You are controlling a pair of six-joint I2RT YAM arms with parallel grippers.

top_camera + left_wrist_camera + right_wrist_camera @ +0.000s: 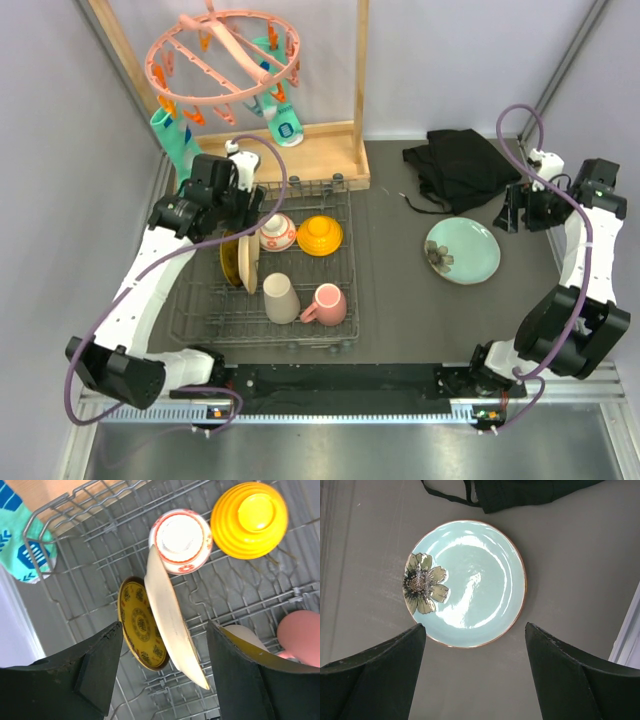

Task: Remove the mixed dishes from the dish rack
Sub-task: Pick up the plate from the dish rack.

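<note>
We hold the left tool (164, 647) spread over the cream plate (170, 625), the right tool (474, 630) spread over the pale green plate (470, 580).

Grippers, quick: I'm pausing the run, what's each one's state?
Left gripper: open, holding nothing, over the cream plate.
Right gripper: open, holding nothing, above the green plate.

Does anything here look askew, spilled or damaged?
Nothing is spilled or visibly broken. In the dish rack the cream plate stands tilted toward the upturned red-and-white bowl rather than upright. A black cloth lies crumpled on the table beyond the pale green plate.
</note>
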